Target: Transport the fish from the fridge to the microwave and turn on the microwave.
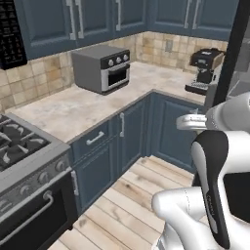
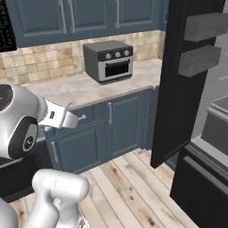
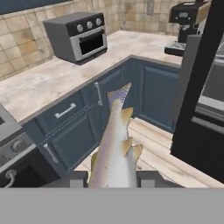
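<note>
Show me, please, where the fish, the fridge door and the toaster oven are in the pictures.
fish (image 3: 114, 148): hand view, middle of its body.
fridge door (image 2: 178, 89): right base view, black inner face.
toaster oven (image 1: 102, 68): left base view, its front left part.

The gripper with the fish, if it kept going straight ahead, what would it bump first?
Probably the blue cabinets under the counter. The gripper, shut on the fish, points the fish's tail at them. Depth is hard to judge, so it might meet the floor first.

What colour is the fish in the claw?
Pale silver-grey with yellowish fins, the fish shows best in the hand view.
</note>
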### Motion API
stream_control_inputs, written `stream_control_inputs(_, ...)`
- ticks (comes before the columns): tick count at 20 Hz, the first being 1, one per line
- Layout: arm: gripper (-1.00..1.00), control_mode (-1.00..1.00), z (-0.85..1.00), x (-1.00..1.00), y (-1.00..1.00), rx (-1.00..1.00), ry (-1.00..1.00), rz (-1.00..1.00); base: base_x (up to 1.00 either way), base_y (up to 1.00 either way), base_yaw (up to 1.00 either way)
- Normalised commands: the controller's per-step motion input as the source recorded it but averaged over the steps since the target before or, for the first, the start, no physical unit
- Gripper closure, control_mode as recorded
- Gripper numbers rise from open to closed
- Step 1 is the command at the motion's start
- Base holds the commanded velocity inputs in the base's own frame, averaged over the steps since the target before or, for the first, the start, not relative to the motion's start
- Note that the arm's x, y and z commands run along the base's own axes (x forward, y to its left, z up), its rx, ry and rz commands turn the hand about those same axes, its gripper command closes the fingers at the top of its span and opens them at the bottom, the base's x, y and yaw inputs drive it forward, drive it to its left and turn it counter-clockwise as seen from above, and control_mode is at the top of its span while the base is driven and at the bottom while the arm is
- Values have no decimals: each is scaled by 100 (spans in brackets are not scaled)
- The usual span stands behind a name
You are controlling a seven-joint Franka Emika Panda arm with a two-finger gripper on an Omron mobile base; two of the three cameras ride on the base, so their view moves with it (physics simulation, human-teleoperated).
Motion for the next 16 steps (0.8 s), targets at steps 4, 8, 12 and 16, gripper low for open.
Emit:
stream_control_inputs(4,100,100,0,0,0,0,0,0,10,15,36)
stream_control_inputs(8,100,100,0,0,0,0,0,0,11,18,35)
stream_control_inputs(12,100,100,0,0,0,0,0,0,8,23,34)
stream_control_inputs(16,100,100,0,0,0,0,0,0,12,23,36)
